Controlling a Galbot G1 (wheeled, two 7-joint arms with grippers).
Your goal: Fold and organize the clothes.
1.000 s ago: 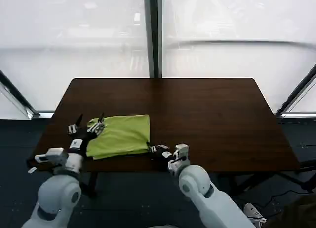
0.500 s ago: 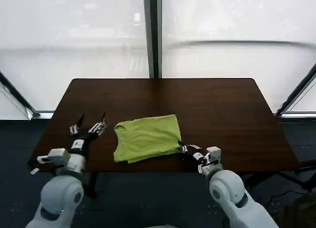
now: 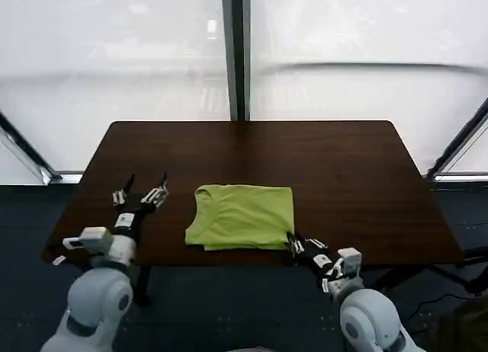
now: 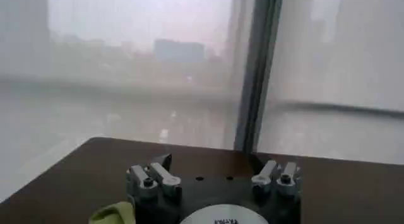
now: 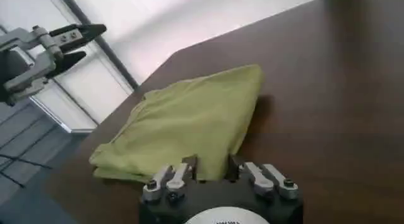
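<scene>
Lime green T-shirt [image 3: 242, 216] lies folded into a rough rectangle on the dark brown table [image 3: 343, 177], near the front edge, left of centre. Right gripper [image 3: 294, 244] sits at the shirt's near right corner, fingers parted and not pinching the fabric edge; right wrist view shows the cloth [image 5: 183, 121] lying loose between them. Left gripper [image 3: 141, 196] hovers just left of the shirt, apart from it, fingers spread wide, holding nothing

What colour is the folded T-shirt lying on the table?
Lime yellow-green, plain on the side showing. The T-shirt shows best in the head view, against the dark brown table.
</scene>
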